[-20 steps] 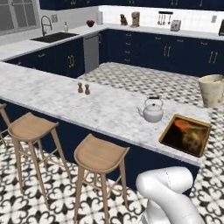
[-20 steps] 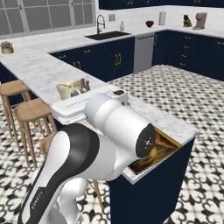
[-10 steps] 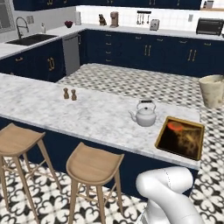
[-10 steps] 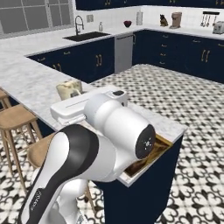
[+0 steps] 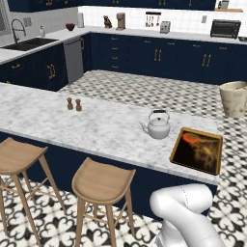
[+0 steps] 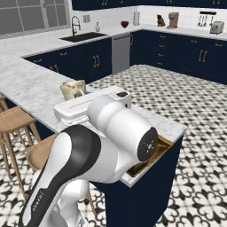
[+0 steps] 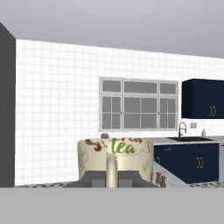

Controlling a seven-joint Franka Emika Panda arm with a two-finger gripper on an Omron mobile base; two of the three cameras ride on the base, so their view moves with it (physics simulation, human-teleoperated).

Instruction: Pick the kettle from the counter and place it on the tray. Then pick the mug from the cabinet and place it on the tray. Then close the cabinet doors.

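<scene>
Base drove right | end effector (image 7: 113, 175) pinching cream "tea" mug (image 7: 115, 158) handle

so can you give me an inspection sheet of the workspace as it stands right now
surface: marble counter, level, no spills seen
kettle: upright on the counter, left of the tray, not on it
tray: at the counter's right end, nothing on it
mug: in the gripper, off the counter, handle toward the hand
cabinet: navy blue ones along the back counters
clutter: two small shakers side by side on the counter
gripper: shut on the mug, fingers either side of its handle
cables: nothing seen
surroundings: three wooden stools at the counter, sink on the far counter, patterned tile floor
</scene>
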